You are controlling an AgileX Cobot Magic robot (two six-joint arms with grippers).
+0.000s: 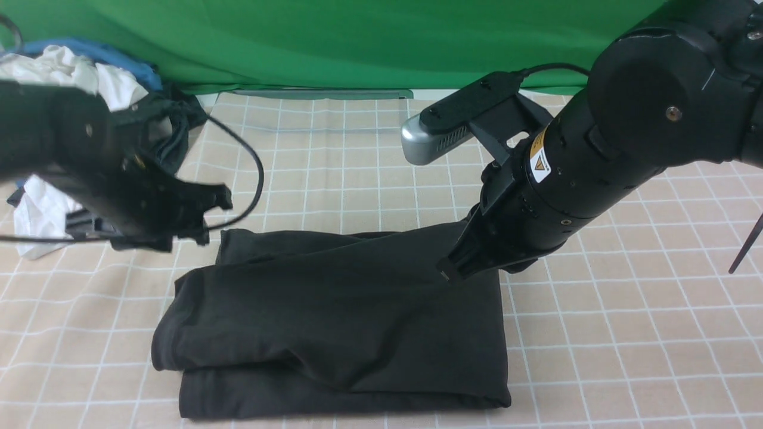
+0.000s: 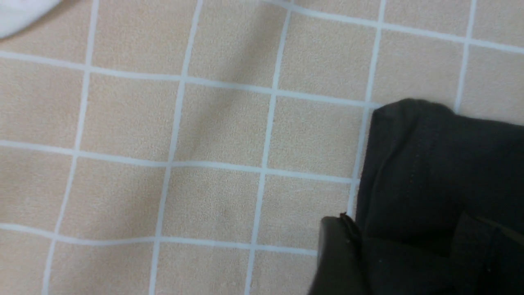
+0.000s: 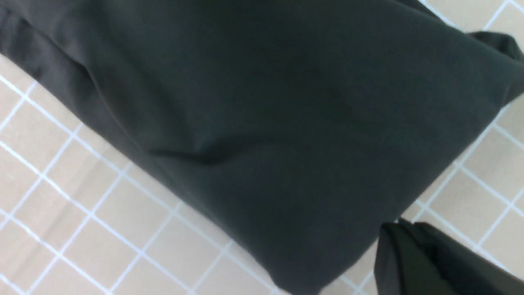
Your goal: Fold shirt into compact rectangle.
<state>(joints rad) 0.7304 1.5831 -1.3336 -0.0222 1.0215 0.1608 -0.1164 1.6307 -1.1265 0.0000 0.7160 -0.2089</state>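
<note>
The black shirt [image 1: 340, 316] lies folded in a rough rectangle of layered cloth in the middle of the checked tablecloth. Its print and neck label are hidden. My left gripper [image 1: 211, 217] is motion-blurred and hovers just left of the shirt's far left corner. In the left wrist view one finger [image 2: 335, 258] shows, with a shirt corner [image 2: 417, 164] in the wide gap beside it; the jaws look open. My right gripper [image 1: 446, 273] points down at the shirt's far right part. In the right wrist view its fingers [image 3: 403, 254] are pressed together beside the shirt [image 3: 266, 102], with nothing seen between them.
A pile of other clothes sits at the back left: white cloth [image 1: 65, 71], blue cloth [image 1: 125, 59] and a dark garment [image 1: 182, 128]. A green backdrop [image 1: 357, 42] closes the far side. A thin dark rod [image 1: 748, 241] pokes in at the right edge.
</note>
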